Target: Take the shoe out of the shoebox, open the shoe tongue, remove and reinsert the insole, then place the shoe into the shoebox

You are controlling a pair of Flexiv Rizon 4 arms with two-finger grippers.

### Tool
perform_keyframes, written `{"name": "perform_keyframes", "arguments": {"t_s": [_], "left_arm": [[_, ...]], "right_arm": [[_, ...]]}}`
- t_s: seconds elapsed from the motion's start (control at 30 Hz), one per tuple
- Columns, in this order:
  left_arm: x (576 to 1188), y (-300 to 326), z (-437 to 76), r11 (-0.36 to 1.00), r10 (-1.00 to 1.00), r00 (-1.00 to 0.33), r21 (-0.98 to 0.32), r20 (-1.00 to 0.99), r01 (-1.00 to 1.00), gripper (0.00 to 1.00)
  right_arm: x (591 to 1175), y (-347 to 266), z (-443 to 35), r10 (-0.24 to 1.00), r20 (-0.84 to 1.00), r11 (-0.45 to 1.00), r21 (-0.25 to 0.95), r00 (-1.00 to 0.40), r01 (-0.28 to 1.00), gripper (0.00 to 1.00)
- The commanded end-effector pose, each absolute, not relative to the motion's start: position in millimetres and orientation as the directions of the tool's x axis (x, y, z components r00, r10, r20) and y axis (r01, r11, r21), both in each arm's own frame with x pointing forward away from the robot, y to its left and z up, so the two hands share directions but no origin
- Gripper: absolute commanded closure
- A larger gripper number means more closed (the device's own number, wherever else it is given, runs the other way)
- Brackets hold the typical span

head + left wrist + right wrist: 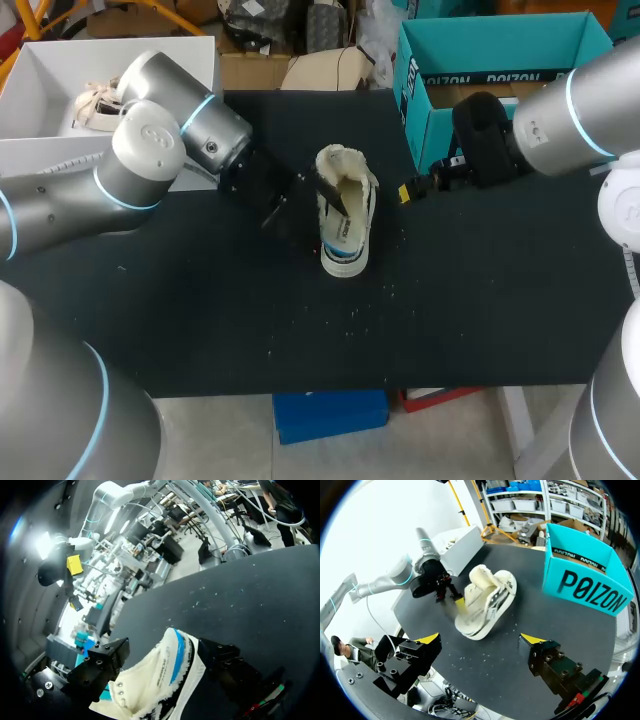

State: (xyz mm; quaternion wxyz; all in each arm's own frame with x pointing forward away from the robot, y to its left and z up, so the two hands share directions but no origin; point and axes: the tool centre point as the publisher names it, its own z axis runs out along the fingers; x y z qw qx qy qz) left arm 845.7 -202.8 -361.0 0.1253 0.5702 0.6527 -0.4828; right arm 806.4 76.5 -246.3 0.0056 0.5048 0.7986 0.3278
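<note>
A cream shoe (346, 213) with a blue stripe on its sole sits upright mid-table, tongue pulled up at the far end. My left gripper (303, 193) is at the shoe's left flank. In the left wrist view the shoe (160, 677) lies between the wide-apart black fingers (102, 665), so the left gripper (165, 650) is open. My right gripper (412, 189) hovers just right of the shoe, open and empty. In the right wrist view the right gripper (480, 639) faces the shoe (485, 600). The teal shoebox (500, 55) stands open at the back right.
A white box (40, 70) at the back left holds another pale shoe (98, 102). The teal shoebox (580, 577) is beside the right gripper's path to the far side. Small white crumbs dot the black table (300, 320) in front of the shoe.
</note>
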Motion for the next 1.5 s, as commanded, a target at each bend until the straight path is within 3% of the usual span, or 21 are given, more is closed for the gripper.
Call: {"name": "perform_keyframes", "arguments": {"t_s": [0.03,0.07,0.17,0.3,1.13,1.5], "left_arm": [[841.5,-205.1,-362.2,-0.103,0.627,-0.321,-0.484,-0.710,0.869,0.31],[841.4,-205.9,-362.6,-0.104,0.627,-0.321,-0.485,-0.710,0.868,0.53],[841.7,-207.8,-363.1,-0.109,0.629,-0.321,-0.489,-0.708,0.866,0.69],[843.1,-207.4,-363.7,-0.103,0.648,-0.319,-0.494,-0.692,0.863,1.00],[859.6,-212.1,-370.9,-0.051,0.651,-0.362,-0.514,-0.667,0.856,1.00],[854.9,-217.5,-384.7,-0.014,0.791,-0.342,-0.574,-0.507,0.819,1.00]], "right_arm": [[806.5,77.2,-246.1,0.811,0.322,0.275,0.528,-0.489,0.803,0.00],[806.5,77.2,-246.1,0.811,0.322,0.275,0.528,-0.489,0.803,0.00],[806.5,77.2,-246.1,0.811,0.322,0.275,0.528,-0.489,0.803,0.00],[806.5,77.2,-246.1,0.811,0.322,0.275,0.528,-0.489,0.803,0.00],[806.5,77.2,-246.1,0.811,0.322,0.275,0.528,-0.489,0.803,0.00],[806.5,77.2,-246.1,0.811,0.322,0.275,0.528,-0.489,0.803,0.00]]}}
